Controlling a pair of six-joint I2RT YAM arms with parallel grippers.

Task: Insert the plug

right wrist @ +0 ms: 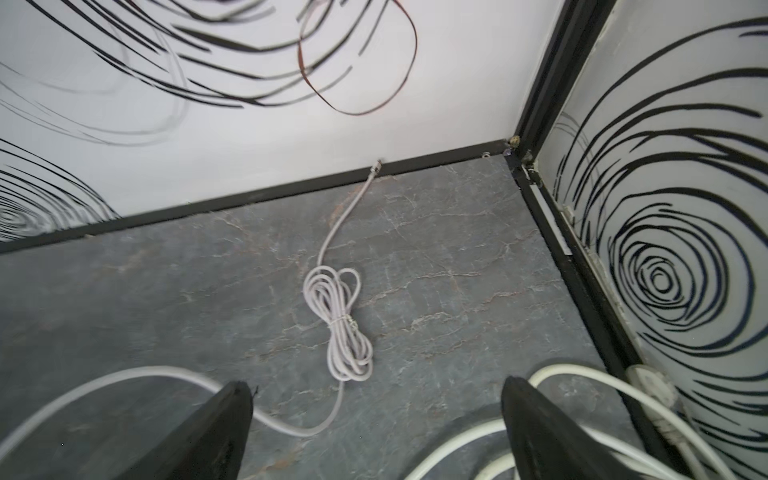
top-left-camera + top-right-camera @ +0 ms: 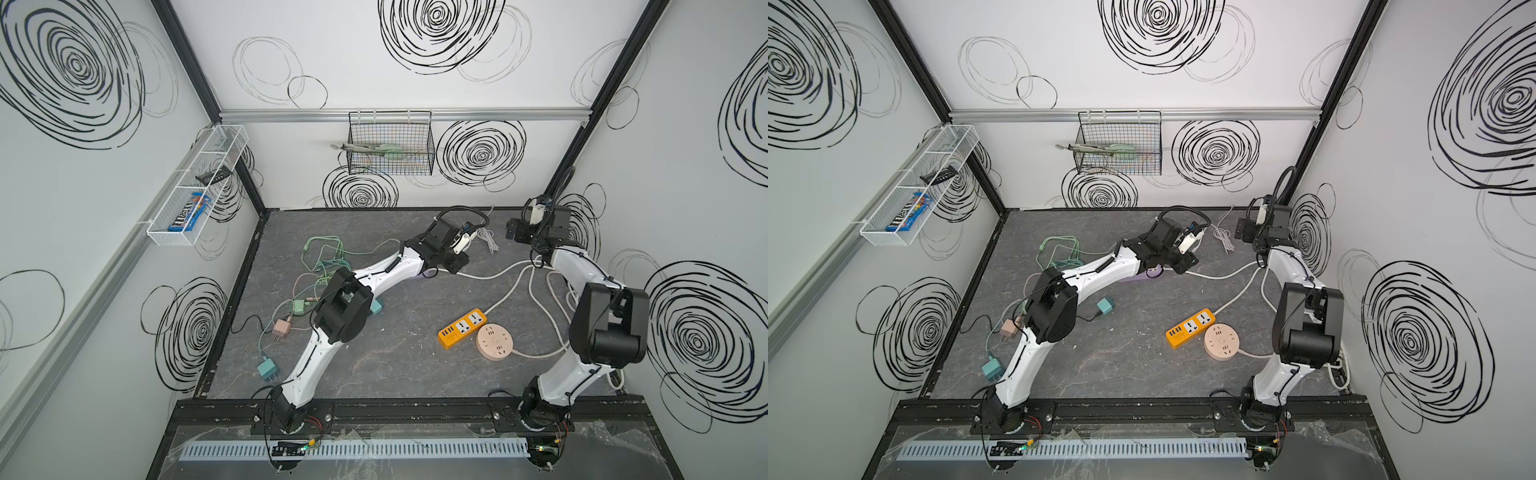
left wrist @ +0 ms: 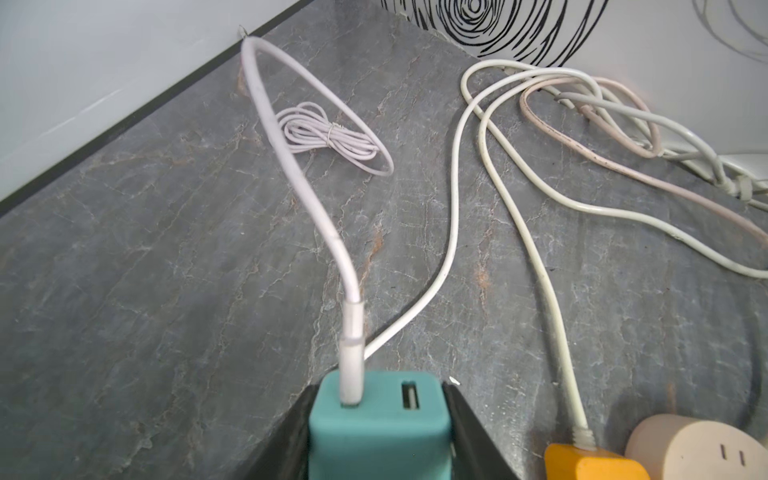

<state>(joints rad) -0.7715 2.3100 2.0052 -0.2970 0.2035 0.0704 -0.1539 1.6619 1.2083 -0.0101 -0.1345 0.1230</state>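
White basket [image 2: 168, 240]: candy packet [image 2: 189, 216]; black basket [image 2: 419, 139]: tool [image 2: 370, 149].

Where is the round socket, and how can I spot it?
Look at the grey table, right of the middle, near the front. Two socket blocks sit side by side there. Yours is the pale pink round socket, not the long orange power strip.

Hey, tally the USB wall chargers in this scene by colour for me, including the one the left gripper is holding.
Teal: 3: front teal charger, middle teal charger, held teal charger in the left gripper
Pink: 1: pink charger
Green: 1: green charger
Total: 5
Not counted: lilac thing under the left arm, too hidden to name.
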